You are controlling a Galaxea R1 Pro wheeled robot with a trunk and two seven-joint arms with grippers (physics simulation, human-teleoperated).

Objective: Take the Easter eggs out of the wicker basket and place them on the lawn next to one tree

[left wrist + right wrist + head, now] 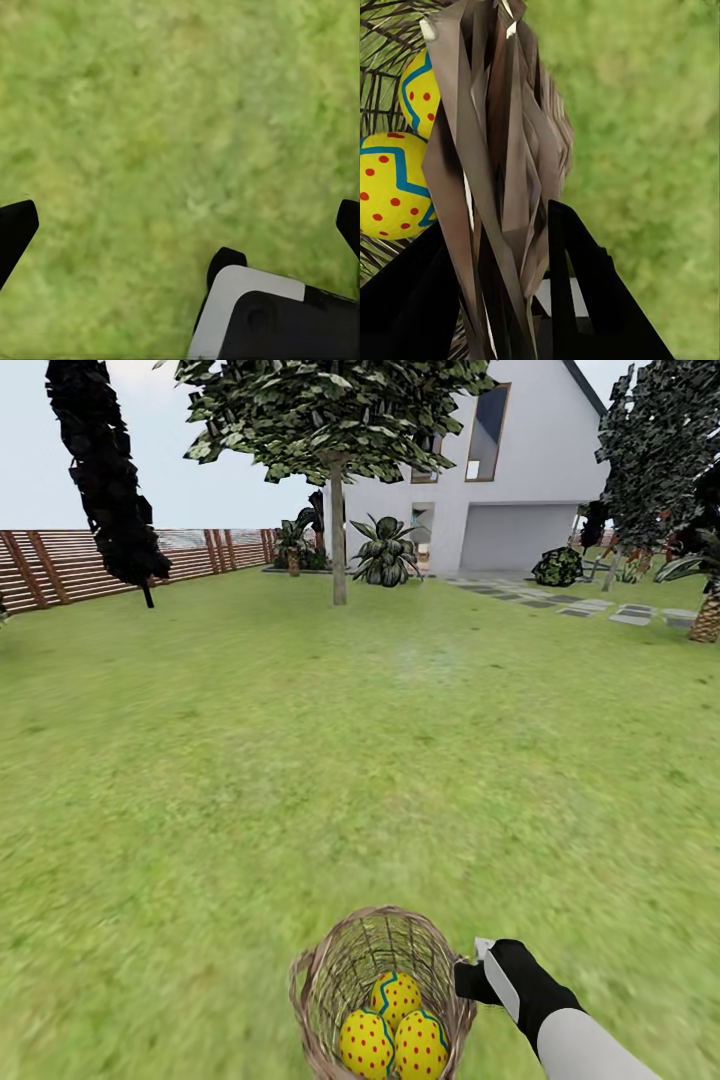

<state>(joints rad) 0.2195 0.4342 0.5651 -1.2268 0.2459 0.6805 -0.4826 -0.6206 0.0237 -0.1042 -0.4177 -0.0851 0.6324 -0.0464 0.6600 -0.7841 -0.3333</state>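
The wicker basket (pixel 330 980) is at the bottom of the head view, over the lawn (pixel 300 760). Three Easter eggs lie in it: one at the back (pixel 396 996) and two in front (pixel 366 1043) (pixel 421 1045). My right gripper (pixel 470 970) is shut on the basket's right rim. In the right wrist view its black fingers (pixel 585 277) straddle the wicker wall (pixel 502 150), with two eggs (pixel 390 184) (pixel 421 94) inside. I cannot tell whether the basket rests on the grass. A tree (pixel 339 530) with a grey-brown trunk stands far ahead. My left gripper (pixel 182 223) hangs open over bare grass.
A dark conical tree (pixel 105 470) and a wooden fence (pixel 60 565) stand at far left. A white house (pixel 510 470) lies behind, with a grey stepping-stone path (pixel 575 605) and low plants (pixel 385 555) before it. Another leafy tree (pixel 660 460) stands far right. Wide grass lies between.
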